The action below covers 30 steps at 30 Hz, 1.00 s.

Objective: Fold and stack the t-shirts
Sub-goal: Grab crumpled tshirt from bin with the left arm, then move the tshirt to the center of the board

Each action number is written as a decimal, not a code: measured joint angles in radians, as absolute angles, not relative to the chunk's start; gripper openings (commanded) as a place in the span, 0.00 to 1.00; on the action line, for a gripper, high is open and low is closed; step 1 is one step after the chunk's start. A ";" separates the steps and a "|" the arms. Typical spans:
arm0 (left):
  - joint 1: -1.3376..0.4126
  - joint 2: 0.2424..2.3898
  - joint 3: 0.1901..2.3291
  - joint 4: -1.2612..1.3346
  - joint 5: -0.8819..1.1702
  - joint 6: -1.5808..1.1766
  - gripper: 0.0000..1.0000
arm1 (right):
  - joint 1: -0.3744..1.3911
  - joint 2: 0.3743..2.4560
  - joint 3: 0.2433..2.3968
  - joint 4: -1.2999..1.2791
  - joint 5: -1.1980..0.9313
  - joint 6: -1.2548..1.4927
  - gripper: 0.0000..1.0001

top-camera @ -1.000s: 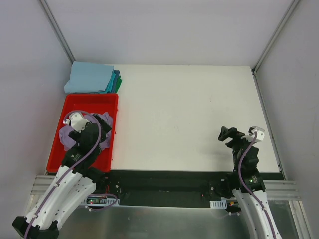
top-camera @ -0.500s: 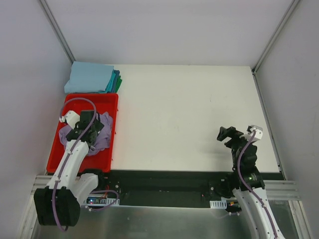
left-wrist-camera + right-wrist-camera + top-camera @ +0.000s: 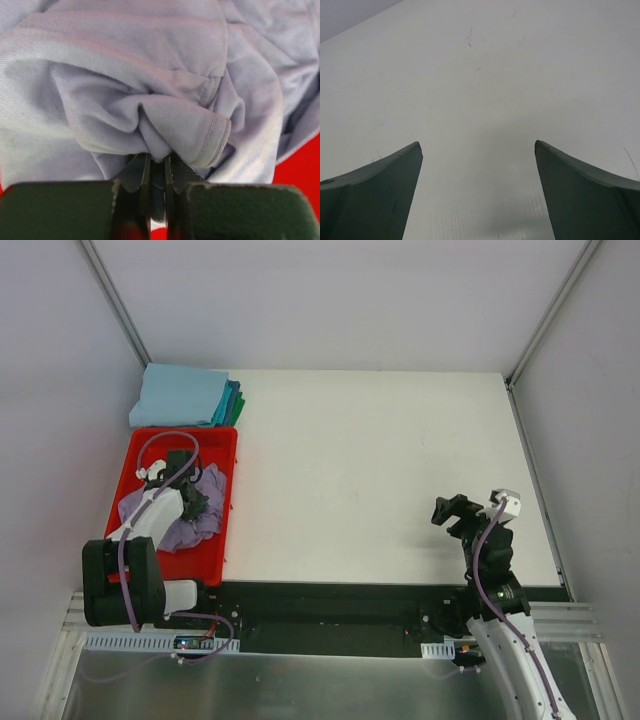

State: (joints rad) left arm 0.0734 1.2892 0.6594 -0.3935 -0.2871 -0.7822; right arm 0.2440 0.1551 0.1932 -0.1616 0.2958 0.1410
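A crumpled lavender-purple t-shirt lies in the red bin at the left. My left gripper reaches down into the bin and is shut on a fold of this shirt; the cloth bunches between its two fingers. Behind the bin sits a stack of folded t-shirts, light blue on top with teal and green edges showing at its right side. My right gripper stands open over bare white table near the right front, with nothing between its fingers.
The red bin's right wall borders the white table surface. Grey enclosure walls rise on the left, right and back. The black rail with the arm bases runs along the near edge.
My left arm has pulled in and reached down into the bin, and its gripper has closed on the lavender shirt. The right gripper has drifted slightly left and lower.
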 measured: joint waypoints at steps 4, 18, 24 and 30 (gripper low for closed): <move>0.074 1.191 0.662 -0.402 -0.243 -0.765 0.00 | 0.244 0.138 0.193 -0.162 0.289 0.140 0.96; 0.063 0.859 1.205 -0.290 -0.018 -0.669 0.00 | 0.244 0.062 0.192 -0.162 0.252 0.148 0.96; -0.186 1.184 1.623 -0.221 0.173 -0.573 0.00 | 0.244 0.018 0.191 -0.163 0.249 0.149 0.96; -0.494 1.503 1.933 -0.228 0.420 -0.442 0.00 | 0.244 0.009 0.190 -0.170 0.256 0.149 0.96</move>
